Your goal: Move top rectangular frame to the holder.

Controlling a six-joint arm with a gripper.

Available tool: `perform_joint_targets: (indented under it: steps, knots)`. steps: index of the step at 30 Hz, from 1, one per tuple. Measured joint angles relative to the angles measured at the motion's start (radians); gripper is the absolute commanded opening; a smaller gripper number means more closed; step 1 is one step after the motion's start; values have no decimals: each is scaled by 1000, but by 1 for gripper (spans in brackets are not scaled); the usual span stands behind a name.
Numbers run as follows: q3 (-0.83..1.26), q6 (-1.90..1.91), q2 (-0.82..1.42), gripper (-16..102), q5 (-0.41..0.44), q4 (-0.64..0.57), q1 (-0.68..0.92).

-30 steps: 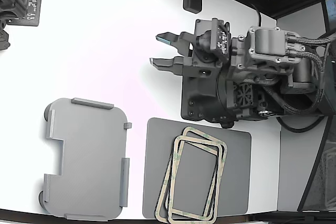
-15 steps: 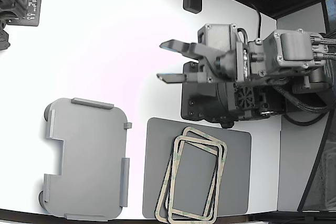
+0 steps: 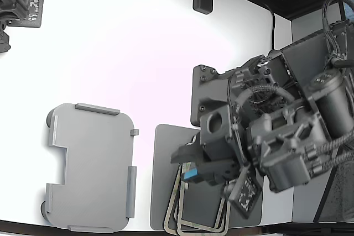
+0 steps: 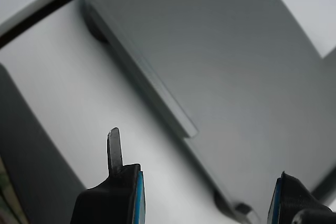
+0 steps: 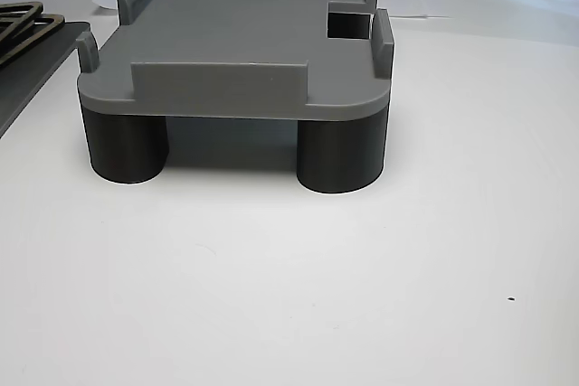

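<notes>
Grey holder (image 3: 91,167) at about eight o'clock in the exterior view, resting on the white table (image 3: 110,53), bare inside, with raised tabs on its edges and a stepped notch on the long side toward nine o'clock. Raised on dark round legs in the other view (image 5: 237,38). Well apart from the stack of frames.

Tan top rectangular frame (image 3: 178,200) at about six o'clock in the exterior view, lying on a second frame (image 3: 167,218) of the same kind, both on the dark grey mat (image 3: 161,175). Mostly hidden under the arm; only the edges toward the holder and toward six o'clock visible. Corner of the stack also visible at ten o'clock in the other view (image 5: 25,26).

Gripper (image 3: 185,165) tilted over the end of the stack toward twelve o'clock, tips pointing toward nine o'clock. Jaws parted wide in the wrist view (image 4: 205,192), nothing between them, only white table and the holder's edge (image 4: 210,77) beyond. Blue pads (image 4: 139,198) on the inner faces. Contact with the frame: cannot tell.

Second arm (image 3: 14,1) at ten o'clock in the exterior view, far from everything else.
</notes>
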Motion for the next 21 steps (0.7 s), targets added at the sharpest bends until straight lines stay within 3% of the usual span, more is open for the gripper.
perform_joint_targets:
  steps: [21]
  knots:
    - [-405, 123, -632, 99, 9, 241, 379]
